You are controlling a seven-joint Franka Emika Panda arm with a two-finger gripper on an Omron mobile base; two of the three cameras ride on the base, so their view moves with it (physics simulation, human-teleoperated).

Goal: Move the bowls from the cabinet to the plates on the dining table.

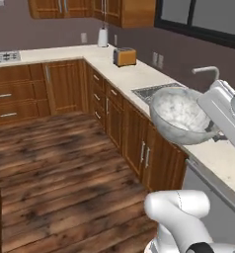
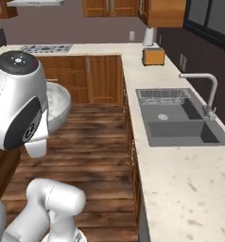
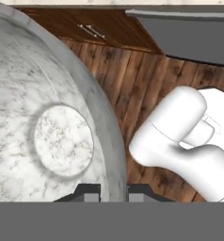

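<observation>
Jaws nearly shut, pinching the rim of the marbled bowl (image 3: pixel 52 132); gripper (image 3: pixel 113 190) has one tip inside the wall and one outside. Bowl rides in the air, tilted, above the wood floor (image 1: pixel 55 168) beside the counter (image 1: pixel 139 74) near the sink (image 2: pixel 176 118). Risks: a thin one-sided rim grip could let the heavy bowl pivot or slip if the base swings; its far edge could clip the counter edge. No table or plates here yet.
</observation>
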